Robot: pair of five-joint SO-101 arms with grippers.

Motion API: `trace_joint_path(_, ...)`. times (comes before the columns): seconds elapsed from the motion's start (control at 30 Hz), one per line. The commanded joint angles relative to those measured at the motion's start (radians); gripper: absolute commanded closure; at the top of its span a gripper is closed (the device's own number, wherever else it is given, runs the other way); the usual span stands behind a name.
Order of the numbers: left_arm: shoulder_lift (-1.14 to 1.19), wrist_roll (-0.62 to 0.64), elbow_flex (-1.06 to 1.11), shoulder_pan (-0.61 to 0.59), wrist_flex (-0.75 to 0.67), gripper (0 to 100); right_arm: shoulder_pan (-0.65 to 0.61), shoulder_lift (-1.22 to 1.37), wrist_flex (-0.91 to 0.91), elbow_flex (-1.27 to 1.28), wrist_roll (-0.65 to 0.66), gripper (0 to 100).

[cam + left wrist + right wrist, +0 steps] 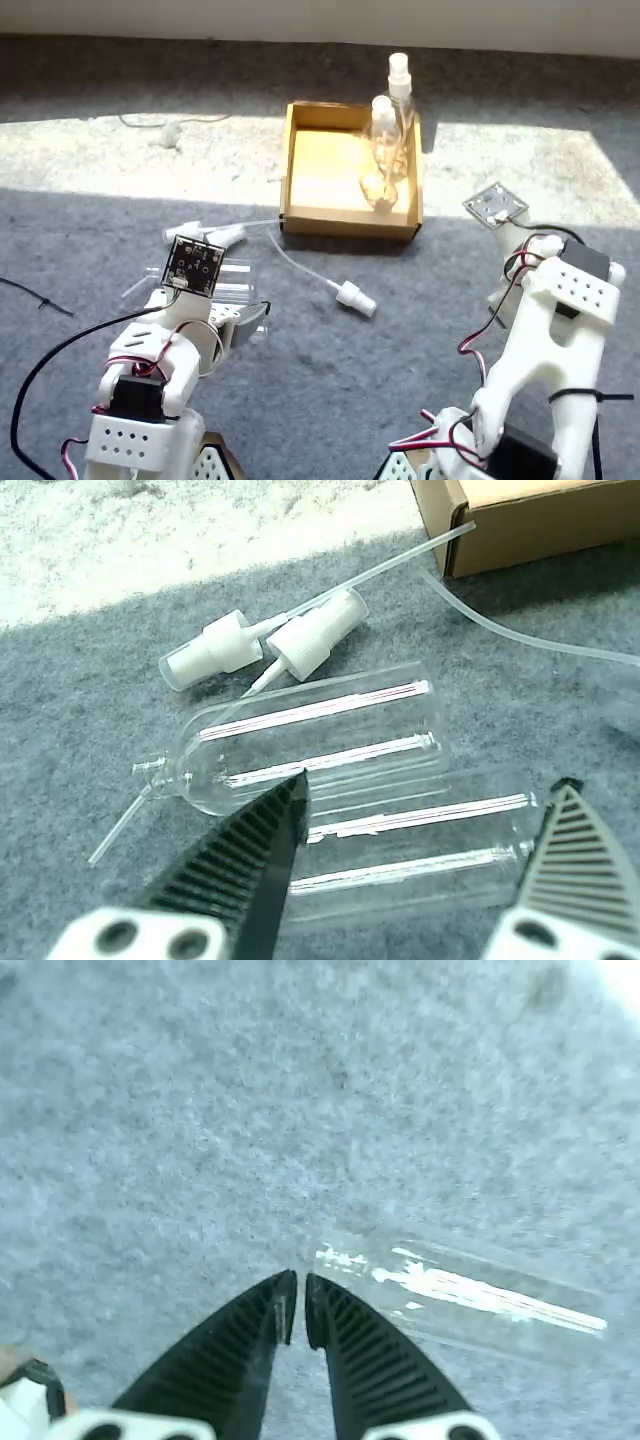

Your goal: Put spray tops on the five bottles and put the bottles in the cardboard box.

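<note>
Left gripper (430,783) over loose bottles (320,730), two topped bottles (385,150) in cardboard box (350,222)

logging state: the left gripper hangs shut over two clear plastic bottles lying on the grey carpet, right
Not quite: the left gripper is open, jaws spread wide, as the left wrist view shows. It does hang over two clear plastic bottles lying on the grey carpet.

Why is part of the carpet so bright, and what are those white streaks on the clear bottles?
High view: sunlight falls in a band across the carpet and the cardboard box, the near side in shade. Left wrist view: the streaks are glare along two lying bottles. Right wrist view: the same glare on a lying bottle.
</note>
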Motion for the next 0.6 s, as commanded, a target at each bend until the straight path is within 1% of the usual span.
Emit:
trace_joint_path(0.0, -0.008, -0.011, -0.012, -0.013, -0.02, 66, 0.002, -0.088, 0.042, -0.14, 0.169, 98.6)
trace_joint_path(0.07, -0.008, -0.011, -0.012, -0.013, -0.02, 66, 0.021, -0.07, 0.044, -0.185, 0.273, 96.0)
trace_joint_path(0.1, -0.008, -0.011, -0.012, -0.013, -0.02, 66, 0.044, -0.056, 0.059, -0.194, 0.351, 93.9)
trace_joint_path(0.2, -0.008, -0.011, 0.001, -0.012, -0.029, 66, 0.15, -0.012, 0.153, -0.202, 0.647, 87.6)
trace_joint_path(0.27, -0.007, -0.011, 0.005, -0.013, -0.048, 66, 0.219, 0.013, 0.176, -0.202, 0.786, 84.4)
trace_joint_path(0.33, -0.007, -0.011, 0.012, -0.012, -0.049, 66, 0.266, 0.044, 0.16, -0.199, 0.868, 82.4)
trace_joint_path(0.4, -0.007, -0.011, 0.012, -0.01, -0.049, 66, 0.286, 0.081, 0.143, -0.197, 0.914, 81.3)
trace_joint_path(0.57, -0.007, -0.011, 0.013, -0.01, -0.049, 66, 0.266, 0.165, 0.131, -0.2, 0.93, 81.0)
